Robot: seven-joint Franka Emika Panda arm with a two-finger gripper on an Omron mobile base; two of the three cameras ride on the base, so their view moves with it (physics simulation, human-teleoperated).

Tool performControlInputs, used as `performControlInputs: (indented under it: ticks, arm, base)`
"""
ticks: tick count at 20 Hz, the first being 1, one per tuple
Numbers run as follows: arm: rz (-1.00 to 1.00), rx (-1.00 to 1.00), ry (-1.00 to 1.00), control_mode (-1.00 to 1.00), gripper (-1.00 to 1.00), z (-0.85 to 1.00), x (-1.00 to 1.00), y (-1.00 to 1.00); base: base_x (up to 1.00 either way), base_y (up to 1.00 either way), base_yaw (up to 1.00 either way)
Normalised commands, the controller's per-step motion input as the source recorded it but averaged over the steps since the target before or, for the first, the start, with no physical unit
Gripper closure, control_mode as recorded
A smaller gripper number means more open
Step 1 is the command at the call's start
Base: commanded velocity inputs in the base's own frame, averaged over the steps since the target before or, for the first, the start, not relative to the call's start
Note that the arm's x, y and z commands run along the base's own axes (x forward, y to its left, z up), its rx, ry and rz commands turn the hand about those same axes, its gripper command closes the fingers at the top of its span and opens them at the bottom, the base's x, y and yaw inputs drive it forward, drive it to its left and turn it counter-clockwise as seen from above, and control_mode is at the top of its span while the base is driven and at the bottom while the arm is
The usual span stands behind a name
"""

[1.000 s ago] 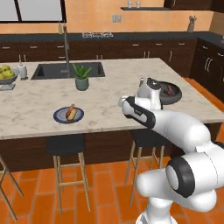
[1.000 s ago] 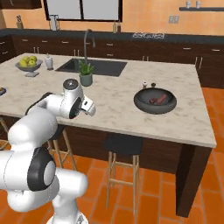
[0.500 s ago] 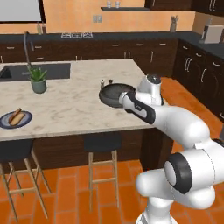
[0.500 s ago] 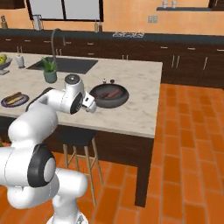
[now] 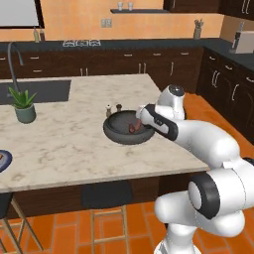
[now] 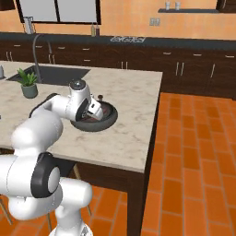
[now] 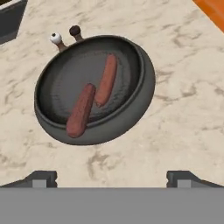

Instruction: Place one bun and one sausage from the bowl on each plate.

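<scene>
Marble island counter [image 5: 74, 149] carries bowl [image 7: 131, 111] near right edge; two sausages [image 7: 106, 80] lie apart inside. Gripper [image 7: 111, 177] hovers above bowl, jaws spread wide, nothing held.

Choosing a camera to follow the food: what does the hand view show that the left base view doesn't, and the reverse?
Hand view alone: the two sausages lying apart and distinct inside the bowl. Left base view alone: the potted plant and a plate at the counter's far left. Both: the bowl and the two small shakers behind it.
</scene>
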Motion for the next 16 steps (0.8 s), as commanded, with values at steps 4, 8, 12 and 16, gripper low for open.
performControlInputs:
  ticks: [4, 8, 12, 16]
  arm:
    - [0.00, 0.00, 0.00, -1.00, -1.00, 0.23, 0.26, 0.21]
    - [0.03, 0.00, 0.27, -1.00, -1.00, -0.05, 0.69, 0.47]
    - [-0.05, -0.04, 0.51, -1.00, -1.00, -0.54, 0.11, 0.02]
    - [-0.11, -0.09, 0.29, -1.00, -1.00, -0.60, -0.23, -0.12]
  base:
    - [0.36, 0.23, 0.00]
    - [0.00, 0.00, 0.00]
    - [0.00, 0.00, 0.00]
    - [0.00, 0.00, 0.00]
